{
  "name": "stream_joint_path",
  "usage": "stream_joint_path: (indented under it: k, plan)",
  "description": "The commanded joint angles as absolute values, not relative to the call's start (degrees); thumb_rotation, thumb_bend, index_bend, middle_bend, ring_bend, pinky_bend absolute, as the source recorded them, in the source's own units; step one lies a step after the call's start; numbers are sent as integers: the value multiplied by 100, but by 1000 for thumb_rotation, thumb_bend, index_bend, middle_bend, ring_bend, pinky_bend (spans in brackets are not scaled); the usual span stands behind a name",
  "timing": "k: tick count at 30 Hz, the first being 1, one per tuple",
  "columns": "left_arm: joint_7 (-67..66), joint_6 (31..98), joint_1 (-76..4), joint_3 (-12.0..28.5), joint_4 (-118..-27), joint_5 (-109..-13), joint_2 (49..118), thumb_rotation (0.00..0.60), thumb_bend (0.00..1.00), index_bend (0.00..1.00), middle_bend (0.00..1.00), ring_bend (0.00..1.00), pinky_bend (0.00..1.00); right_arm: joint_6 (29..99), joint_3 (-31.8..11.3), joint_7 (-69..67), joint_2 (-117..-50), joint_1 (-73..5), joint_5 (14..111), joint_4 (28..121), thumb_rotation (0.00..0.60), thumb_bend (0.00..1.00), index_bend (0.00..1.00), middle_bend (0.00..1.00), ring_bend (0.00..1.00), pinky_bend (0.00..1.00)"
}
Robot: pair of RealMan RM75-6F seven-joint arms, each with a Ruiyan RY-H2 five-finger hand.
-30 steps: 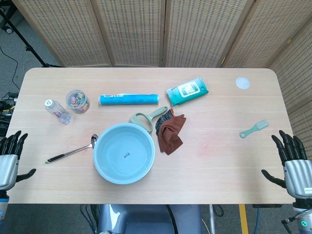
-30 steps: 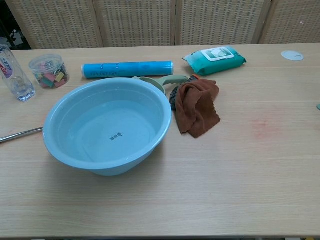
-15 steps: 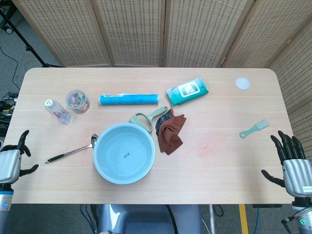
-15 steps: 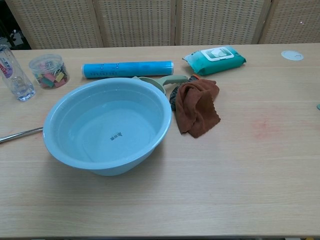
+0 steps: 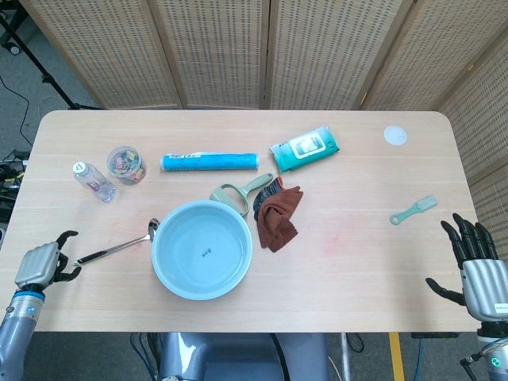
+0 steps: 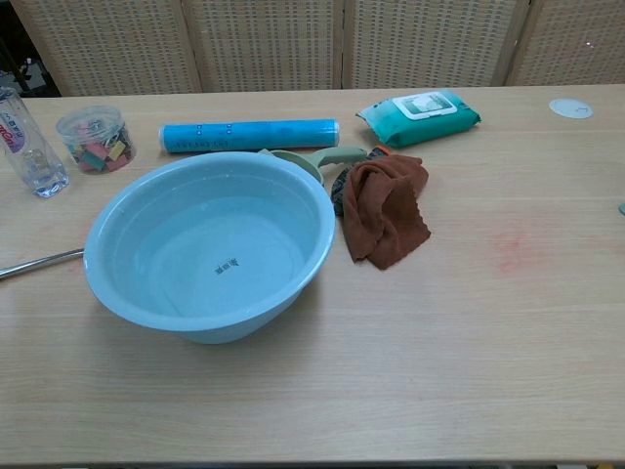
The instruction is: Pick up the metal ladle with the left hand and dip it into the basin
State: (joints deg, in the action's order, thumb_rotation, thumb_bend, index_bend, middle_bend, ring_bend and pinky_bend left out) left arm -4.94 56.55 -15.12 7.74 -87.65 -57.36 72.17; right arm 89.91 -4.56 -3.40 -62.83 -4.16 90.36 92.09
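Metal ladle (image 5: 117, 247) lies flat at basin's (image 5: 202, 249) 9 o'clock, bowl touching rim; I hold left hand (image 5: 40, 265) empty, fingers apart, just off handle tip. Approach low, pinch handle mid-shaft. Right hand (image 5: 476, 270) splayed, idle

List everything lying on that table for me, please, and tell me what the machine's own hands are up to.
basin: one, light blue, front centre.
metal ladle: one, silver, left of basin, bowl end at its rim.
brown cloth: one, right of basin.
green scoop: one, behind basin.
blue roll: one, behind basin.
wipes pack: one, teal, back centre.
bottle: one, clear, back left.
jar: one, clear, coloured bits, beside bottle.
white disc: one, back right.
small brush: one, pale green, right.
left hand: near ladle handle, holding nothing.
right hand: fingers spread, right edge.
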Motion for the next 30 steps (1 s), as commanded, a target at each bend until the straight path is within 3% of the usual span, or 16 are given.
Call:
stream_joint_path:
  k: [1,5,13,30]
  plan:
    - [-259,5316,-1693,849,-8527,-5518,7338,600,323,317,1000,952,884,8969,-452,-356,-6271,-418,9022,9224,600,0,0,0,0,0]
    - [-272,5274,-1770,839,-8272,-5457,7519,600,379,348,1000,952,884,8915,-439,-344,-6254,-425,8995,9249,600,0,0,0,0,0]
    - [-174,5127,-1933,820,-7849,-5523,7873,600,368,393,1000,952,884,8871,-445,-351,-6244,-431,8941,9269,600,0,0,0,0,0]
    - [-455,5082,-2029,711,-7595,-5282,8183,600,367,394,1000,952,884,8847,-456,-484,-6162,-416,8878,9296,600,0,0,0,0,0]
